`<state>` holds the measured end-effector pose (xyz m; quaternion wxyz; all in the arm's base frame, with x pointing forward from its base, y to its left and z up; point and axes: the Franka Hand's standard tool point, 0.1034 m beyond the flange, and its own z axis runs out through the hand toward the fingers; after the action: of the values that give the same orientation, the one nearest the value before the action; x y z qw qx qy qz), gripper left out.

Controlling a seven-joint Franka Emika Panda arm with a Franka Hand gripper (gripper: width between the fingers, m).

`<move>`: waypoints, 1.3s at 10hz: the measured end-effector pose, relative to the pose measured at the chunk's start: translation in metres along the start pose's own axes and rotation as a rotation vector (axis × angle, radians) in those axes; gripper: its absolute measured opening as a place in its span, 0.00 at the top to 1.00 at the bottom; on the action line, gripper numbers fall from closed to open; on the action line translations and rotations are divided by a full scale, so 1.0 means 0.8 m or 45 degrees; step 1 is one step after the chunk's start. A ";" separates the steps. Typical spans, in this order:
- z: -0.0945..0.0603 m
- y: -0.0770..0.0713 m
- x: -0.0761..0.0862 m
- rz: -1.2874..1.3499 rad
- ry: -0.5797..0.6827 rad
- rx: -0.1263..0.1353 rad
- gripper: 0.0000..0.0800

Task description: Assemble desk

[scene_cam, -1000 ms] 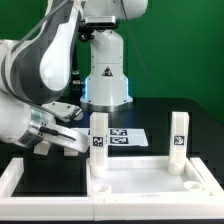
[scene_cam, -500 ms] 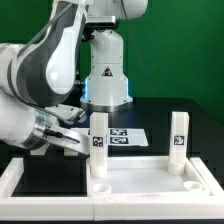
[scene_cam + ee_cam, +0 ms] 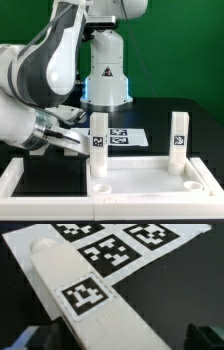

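Observation:
The desk's white top panel [image 3: 145, 180] lies flat at the front of the table. Two white block legs with square tags stand upright on it, one at the exterior view's left [image 3: 99, 150] and one at its right [image 3: 178, 141]. My gripper [image 3: 78, 141] reaches in from the left beside the left leg. In the wrist view another tagged leg [image 3: 88, 297] runs between my dark fingers [image 3: 24, 339], with gaps on both sides. The gripper [image 3: 115, 340] is open and grips nothing.
The marker board [image 3: 126, 138] [image 3: 110, 246] lies flat on the black mat behind the legs. A white rail [image 3: 14, 180] frames the mat at the front left. The robot's base [image 3: 105, 75] stands at the back.
The arm has shifted slightly near the left leg. The jaws stay open and the legs and panel have not moved.

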<state>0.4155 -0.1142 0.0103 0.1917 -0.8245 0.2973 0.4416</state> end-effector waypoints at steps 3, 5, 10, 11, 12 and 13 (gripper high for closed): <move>0.000 0.000 0.000 0.000 0.000 0.000 0.64; 0.000 0.000 0.000 0.000 0.000 0.000 0.64; 0.000 0.000 0.000 0.000 0.000 0.000 0.64; 0.000 0.000 0.000 0.000 0.000 0.000 0.63; -0.003 0.001 -0.001 0.001 0.003 0.003 0.63; -0.018 0.002 -0.020 -0.003 -0.033 0.024 0.63</move>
<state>0.4166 -0.1187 0.0317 0.2037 -0.8172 0.2980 0.4493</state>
